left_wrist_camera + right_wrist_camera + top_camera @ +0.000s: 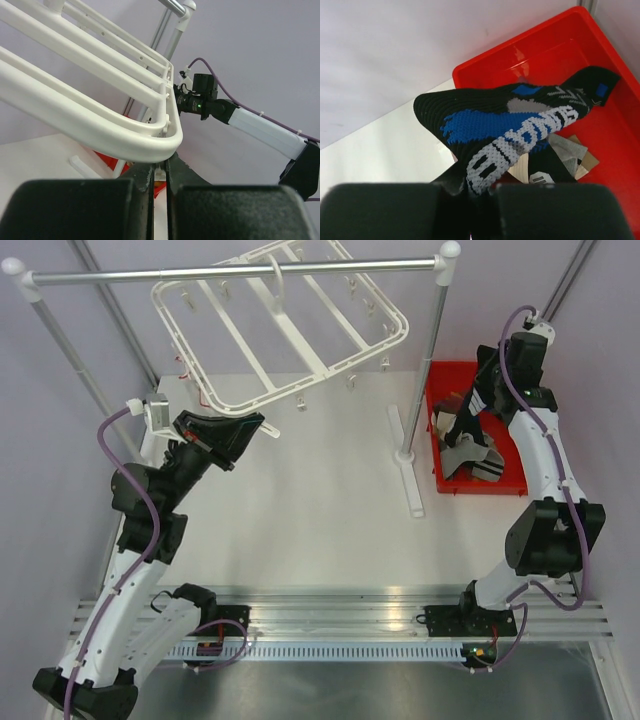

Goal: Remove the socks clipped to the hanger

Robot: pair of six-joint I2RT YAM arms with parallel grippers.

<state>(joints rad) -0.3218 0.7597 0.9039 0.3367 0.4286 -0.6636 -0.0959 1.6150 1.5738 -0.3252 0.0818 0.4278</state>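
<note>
Left gripper (160,172), fingers pressed together, sits just under a corner of the white hanger (100,125). Right gripper (472,192) pinches a black-and-blue sock (510,125) over the red bin (550,45) at the bench's right edge, where other socks (475,455) lie. Farther back, the hanger hangs from the rail (230,275).

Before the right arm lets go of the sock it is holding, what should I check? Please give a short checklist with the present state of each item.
1. Right gripper has the black-and-blue sock pinched: ok.
2. Sock hangs over the red bin: ok, but in the wrist view one end reaches past the rim.
3. Bin has room; the other socks lie low inside: ok.
4. Hanger carries no sock in the top view: ok.
5. Left gripper is shut just under the hanger's corner; whether it touches the frame: cannot tell.
</note>
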